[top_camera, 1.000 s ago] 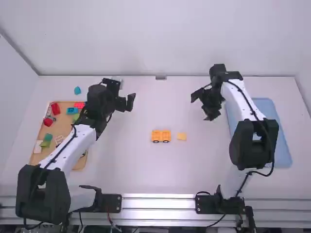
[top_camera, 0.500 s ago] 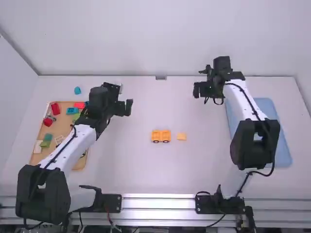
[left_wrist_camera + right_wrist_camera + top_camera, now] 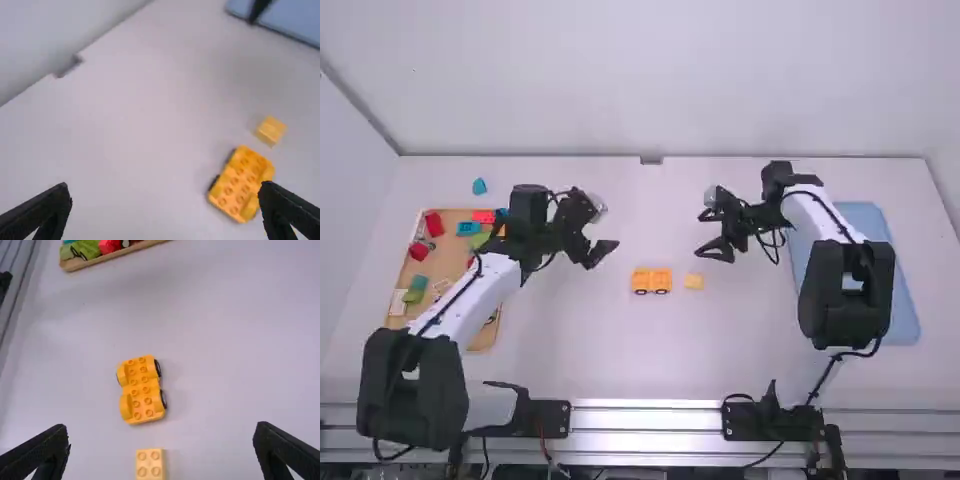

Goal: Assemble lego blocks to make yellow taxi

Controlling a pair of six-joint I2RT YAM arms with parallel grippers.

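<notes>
At the left of the frame in the high view, a shallow tan tray with a raised rim (image 3: 451,262) lies on the white surface (image 3: 570,345), holding loose blocks in red, blue, green and white. The left arm passes over part of it. A small blue block (image 3: 479,186) sits apart, beyond the tray's far edge, in the upper left.

Left of centre, the left gripper (image 3: 601,252) is spread wide with nothing between its fingers. It has moved down and to the right since the frame half a second earlier, and is now nearer the middle of the frame.

Around the centre, the yellow-orange studded plastic car base (image 3: 652,280) stands upright on its dark wheels, just where it was before. Just right of it, with a narrow gap between them, lies a small pale yellow studded block (image 3: 694,281), also unmoved.

Right of centre, the right gripper (image 3: 704,235) is wide open as well, empty, above and slightly right of the pale yellow block in the frame. It rose between the two earlier frames; now it has dropped lower and a little to the left, near that block.

At the right edge, a flat light-blue rectangular tray (image 3: 905,300) lies partly behind the right arm, unchanged.
</notes>
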